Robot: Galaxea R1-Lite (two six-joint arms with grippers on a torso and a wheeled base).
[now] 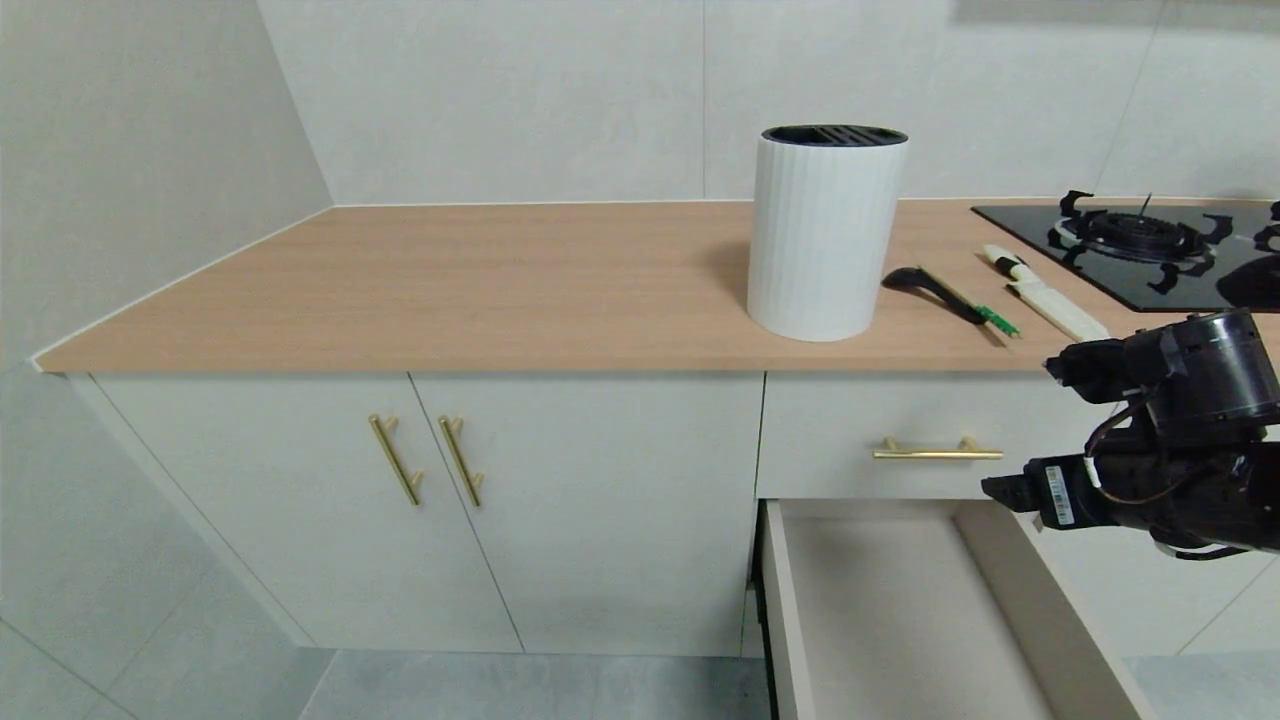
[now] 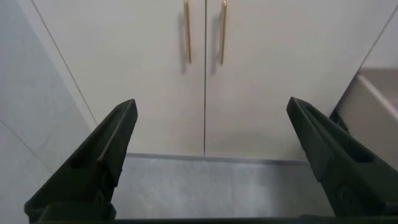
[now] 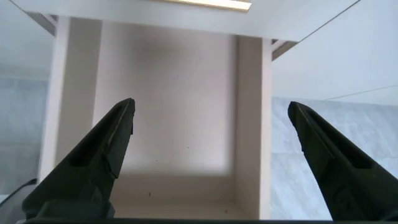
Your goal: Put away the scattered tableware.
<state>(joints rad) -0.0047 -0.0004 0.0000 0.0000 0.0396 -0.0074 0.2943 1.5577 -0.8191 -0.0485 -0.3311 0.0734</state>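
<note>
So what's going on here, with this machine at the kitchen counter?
A two-armed robot is putting tableware away. A black spoon and a white knife lie untouched on the counter, beside a white holder. The drawer below is pulled out, and the right hand hangs open above it, holding nothing. The left hand is open too, low down, facing the cabinet doors.

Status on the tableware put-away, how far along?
Done: the lower drawer is pulled open. In hand: nothing. The right gripper is open and points into that drawer; the left gripper is open, facing the cabinet doors. Left: the black spoon and the white knife lie on the counter beside the white holder, neither picked up yet. Only the first step looks done.
</note>
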